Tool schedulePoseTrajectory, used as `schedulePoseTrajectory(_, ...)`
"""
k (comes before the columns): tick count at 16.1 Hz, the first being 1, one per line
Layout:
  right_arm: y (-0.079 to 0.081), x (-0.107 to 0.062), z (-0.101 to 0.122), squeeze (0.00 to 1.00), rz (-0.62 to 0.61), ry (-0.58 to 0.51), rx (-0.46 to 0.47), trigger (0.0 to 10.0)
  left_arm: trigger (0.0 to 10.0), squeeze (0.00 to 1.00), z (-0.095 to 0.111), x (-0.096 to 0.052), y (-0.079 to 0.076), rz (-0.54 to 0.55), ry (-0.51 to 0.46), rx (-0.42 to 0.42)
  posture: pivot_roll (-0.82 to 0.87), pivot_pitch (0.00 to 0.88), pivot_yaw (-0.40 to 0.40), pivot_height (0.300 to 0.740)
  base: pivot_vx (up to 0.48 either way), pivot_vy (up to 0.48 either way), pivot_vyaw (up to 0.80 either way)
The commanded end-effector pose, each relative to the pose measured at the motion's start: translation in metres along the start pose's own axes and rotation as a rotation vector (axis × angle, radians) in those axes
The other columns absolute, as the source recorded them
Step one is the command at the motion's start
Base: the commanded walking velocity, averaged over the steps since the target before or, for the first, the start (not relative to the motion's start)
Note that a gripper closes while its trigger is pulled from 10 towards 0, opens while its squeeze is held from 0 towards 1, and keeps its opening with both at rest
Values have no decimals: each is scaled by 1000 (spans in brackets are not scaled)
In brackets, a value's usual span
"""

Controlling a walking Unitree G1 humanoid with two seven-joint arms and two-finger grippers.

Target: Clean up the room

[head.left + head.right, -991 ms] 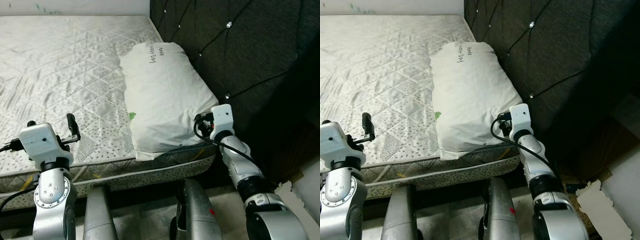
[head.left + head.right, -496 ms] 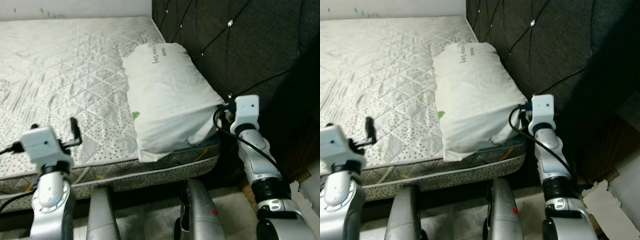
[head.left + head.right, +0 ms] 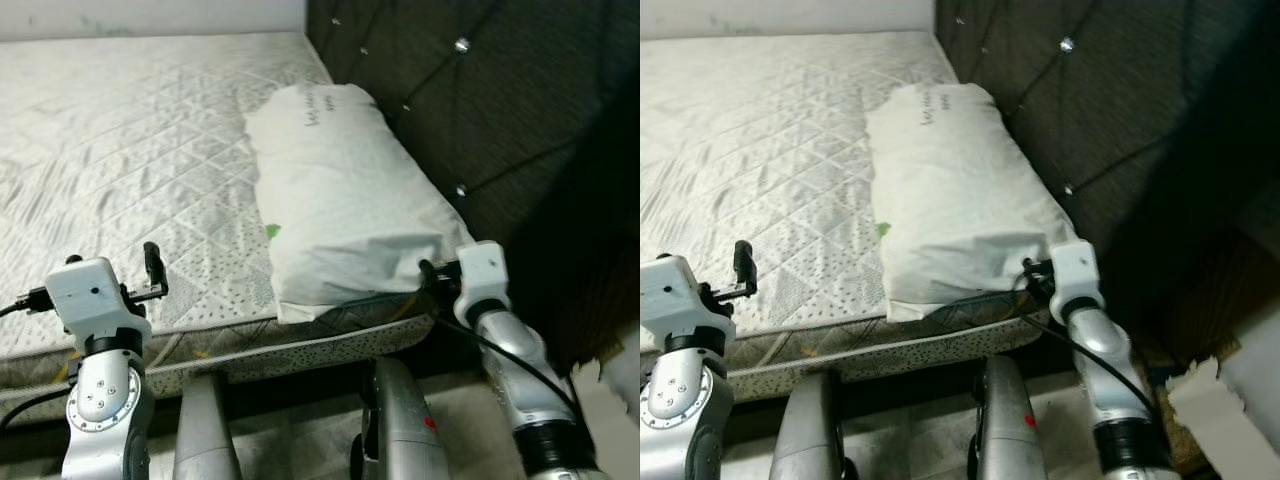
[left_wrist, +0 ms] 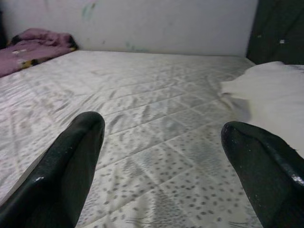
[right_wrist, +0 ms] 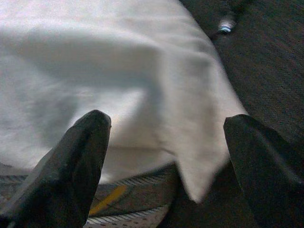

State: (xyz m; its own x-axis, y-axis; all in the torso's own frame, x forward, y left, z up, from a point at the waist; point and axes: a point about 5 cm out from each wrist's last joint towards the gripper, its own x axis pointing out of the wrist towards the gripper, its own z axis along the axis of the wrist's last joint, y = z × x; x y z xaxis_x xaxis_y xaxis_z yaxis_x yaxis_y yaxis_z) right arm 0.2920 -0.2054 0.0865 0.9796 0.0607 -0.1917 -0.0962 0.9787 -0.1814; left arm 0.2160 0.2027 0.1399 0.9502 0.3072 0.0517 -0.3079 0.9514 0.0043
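Squaring the plump white fabric pillow (image 3: 335, 190) against the headboard, the right gripper (image 5: 166, 156) hovers wide open, empty, at its near corner; left gripper (image 4: 161, 156) likewise open, empty.

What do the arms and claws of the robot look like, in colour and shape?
Both arms are silver metal with round joints. Each wrist carries a white box-shaped block with a thin black cable. The left claw and the right claw each have two long, rounded black fingers.

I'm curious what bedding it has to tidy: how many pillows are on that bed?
1. A white pillow lies on the mattress against the dark headboard. Beyond the camera's view, others may be hidden.
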Motion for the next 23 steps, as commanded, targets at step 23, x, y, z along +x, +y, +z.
schedulePoseTrajectory(23,103,0,86,0,328,-310,290,10000,10000,0,5,0,-7,16,-36,-6,-16,34,-11,642,0,0,-20)
